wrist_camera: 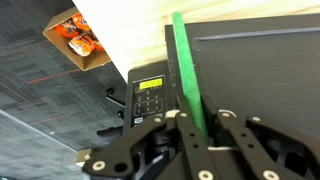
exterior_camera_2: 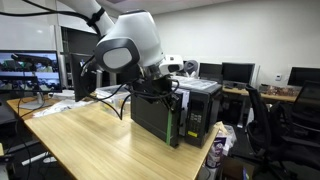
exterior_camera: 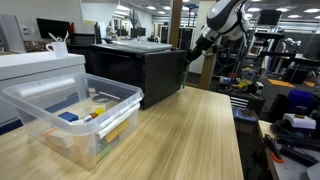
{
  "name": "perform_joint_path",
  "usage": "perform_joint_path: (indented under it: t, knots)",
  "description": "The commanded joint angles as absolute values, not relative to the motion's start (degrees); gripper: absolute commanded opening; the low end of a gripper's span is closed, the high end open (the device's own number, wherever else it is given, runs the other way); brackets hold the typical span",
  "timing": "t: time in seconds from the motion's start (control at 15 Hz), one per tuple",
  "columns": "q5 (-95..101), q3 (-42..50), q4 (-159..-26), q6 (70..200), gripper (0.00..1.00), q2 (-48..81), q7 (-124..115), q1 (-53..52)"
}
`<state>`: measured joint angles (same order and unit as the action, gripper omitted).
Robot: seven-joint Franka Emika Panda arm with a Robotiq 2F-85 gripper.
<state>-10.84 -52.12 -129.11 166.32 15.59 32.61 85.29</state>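
While monitors (exterior_camera_2: pixel 235 72) fill the office, hand (wrist_camera: pixel 200 120) clamped shut on green strip (wrist_camera: pixel 183 60) of black box (exterior_camera: pixel 150 72), pale wooden table (exterior_camera: pixel 195 130)

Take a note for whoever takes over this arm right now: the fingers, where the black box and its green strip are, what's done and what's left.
Fingers: shut on the green strip, which runs between them.
Where: the strip lies along an edge of the black box, next to its keypad. The box stands at the far end of the wooden table.
Done: grip made on the strip.
Left: the strip looks already pulled away from the box's body, not flat against it.
The clear bin sits apart from the arm.
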Motion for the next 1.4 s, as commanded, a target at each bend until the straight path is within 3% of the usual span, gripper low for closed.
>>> perform_joint_path:
  t: [0.0,1.33]
  knots:
    - [-13.64,-55.60,-130.90,165.20,0.04,13.79,34.65,89.26]
    - [-12.71,-74.59,-138.16,163.54,0.04,10.63,34.95,110.50]
